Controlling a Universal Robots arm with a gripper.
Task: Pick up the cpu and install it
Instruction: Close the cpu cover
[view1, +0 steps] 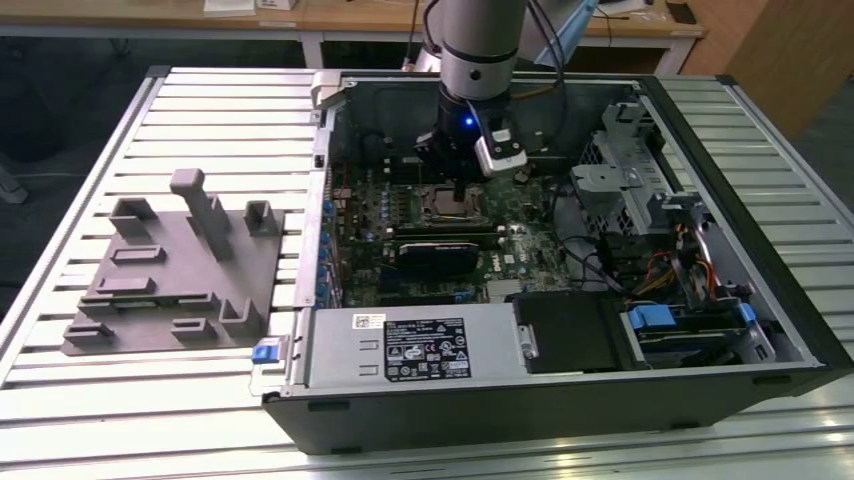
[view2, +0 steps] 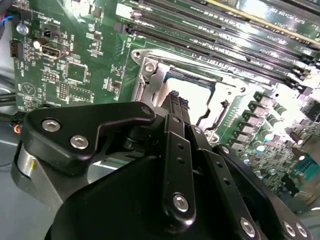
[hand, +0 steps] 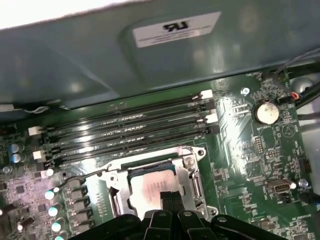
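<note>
The cpu (hand: 150, 186) is a silvery square chip lying flat inside the metal socket frame (hand: 192, 182) on the green motherboard. In the second wrist view the cpu (view2: 198, 88) shows just beyond the fingertips. My gripper (hand: 172, 198) hangs directly over its near edge with both black fingers pressed together and nothing between them. I cannot tell whether the tips touch the chip. In the exterior view my gripper (view1: 461, 188) reaches down into the open computer case over the socket (view1: 451, 203).
Several memory slots (hand: 130, 132) run beside the socket, close to the case wall (hand: 150, 60). A drive cage (view1: 627, 170), cables and a power supply (view1: 414, 345) crowd the case. A grey blocky fixture plate (view1: 174, 270) sits on the slatted table at the exterior view's left.
</note>
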